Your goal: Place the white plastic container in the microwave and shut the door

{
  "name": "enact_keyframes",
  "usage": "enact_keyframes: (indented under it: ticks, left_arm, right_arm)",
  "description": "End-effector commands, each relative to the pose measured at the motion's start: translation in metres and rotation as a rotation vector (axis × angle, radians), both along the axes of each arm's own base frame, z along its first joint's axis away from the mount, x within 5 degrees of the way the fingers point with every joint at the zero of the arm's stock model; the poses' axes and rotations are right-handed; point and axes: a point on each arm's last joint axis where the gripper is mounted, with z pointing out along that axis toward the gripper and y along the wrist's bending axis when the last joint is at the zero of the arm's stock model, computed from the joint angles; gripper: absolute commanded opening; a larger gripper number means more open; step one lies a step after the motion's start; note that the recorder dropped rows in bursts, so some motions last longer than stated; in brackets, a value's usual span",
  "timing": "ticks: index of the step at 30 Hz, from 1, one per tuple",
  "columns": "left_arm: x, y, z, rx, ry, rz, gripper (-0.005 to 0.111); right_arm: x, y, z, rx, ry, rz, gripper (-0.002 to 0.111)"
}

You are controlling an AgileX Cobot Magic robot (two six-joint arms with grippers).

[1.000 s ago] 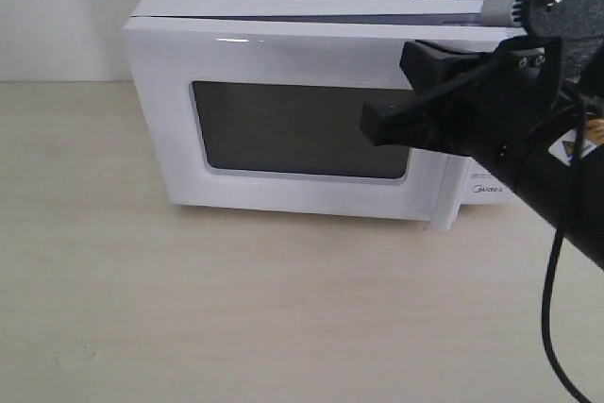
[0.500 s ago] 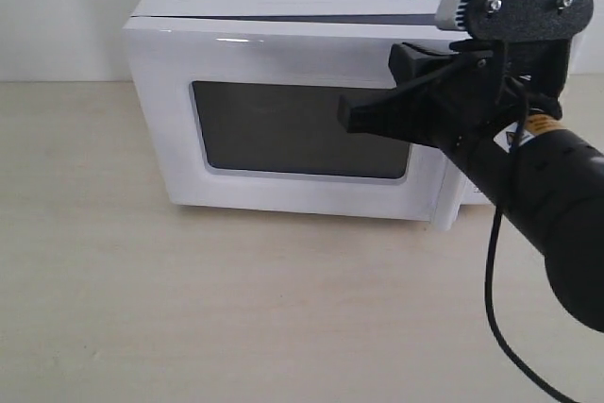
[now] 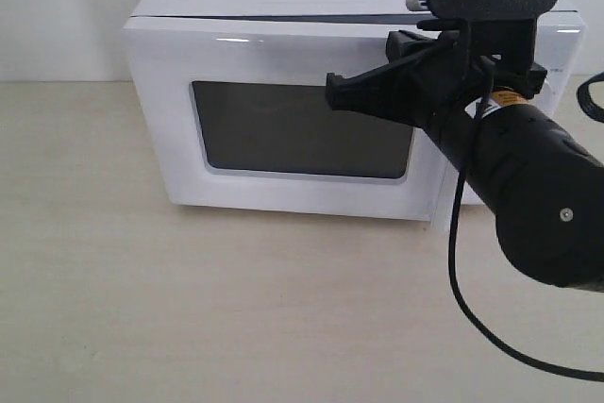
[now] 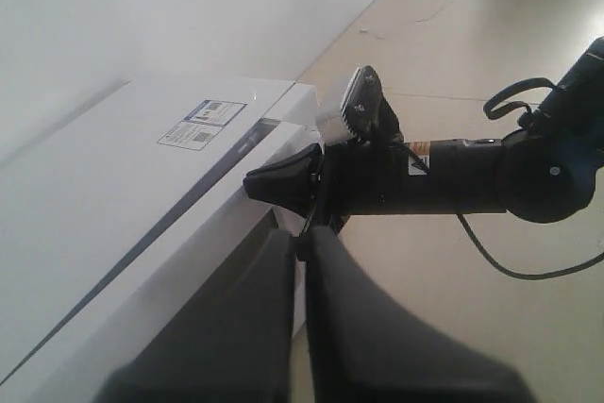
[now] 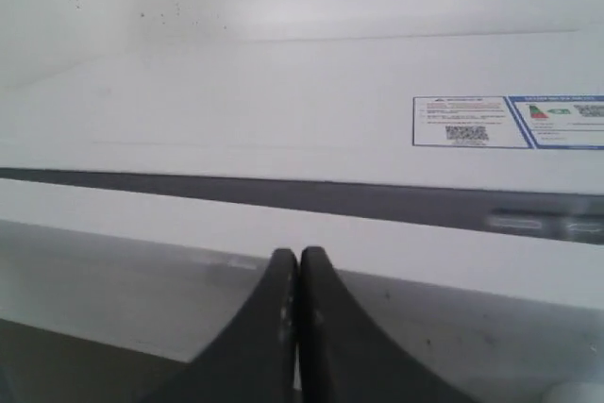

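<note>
Plain room, evenly lit.
White wall (image 3: 57, 7) stands behind; pale wood-grain tabletop (image 3: 189, 309) is matte under soft, diffuse light with faint shadows. Beige floor (image 4: 444, 7) meets the wall in the left wrist view, thin seams visible.

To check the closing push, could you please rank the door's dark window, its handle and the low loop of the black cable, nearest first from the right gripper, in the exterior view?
1. dark window: right behind the right gripper, at its top edge.
2. handle: white strip right of the window, lower down.
3. black cable: droops low, far right.
</note>
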Motion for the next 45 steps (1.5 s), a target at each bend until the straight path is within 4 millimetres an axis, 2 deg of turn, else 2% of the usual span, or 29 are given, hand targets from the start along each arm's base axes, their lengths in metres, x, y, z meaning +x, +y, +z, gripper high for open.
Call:
enact_keyframes:
  ticks: [1,6,22,31,39,45]
  left_arm:
    - [-0.004,0.000,0.004,-0.022,0.004,-0.013,0.004]
    - [-0.004,0.000,0.004,-0.021,0.005,-0.014,0.004]
    - [-0.004,0.000,0.004,-0.019,0.008,-0.017,0.004]
    - [-0.004,0.000,0.004,-0.019,0.008,-0.017,0.004]
    - [-0.004,0.000,0.004,-0.019,0.008,-0.017,0.004]
    - [-0.004,0.000,0.004,-0.019,0.008,-0.017,0.004]
  right_arm:
    - [0.002,0.001,-0.003,-0.022,0.018,-0.006,0.000]
    - [0.005,-0.002,-0.012,-0.045,0.036,-0.064,0.000]
    - [0.015,0.002,0.003,-0.075,0.010,-0.084,0.000]
    - [0.023,0.006,-0.019,-0.116,0.064,-0.107,0.000]
    - [0.031,0.004,-0.009,-0.094,0.027,-0.136,0.000]
    - [0.036,-0.004,-0.010,-0.116,0.046,-0.148,0.000]
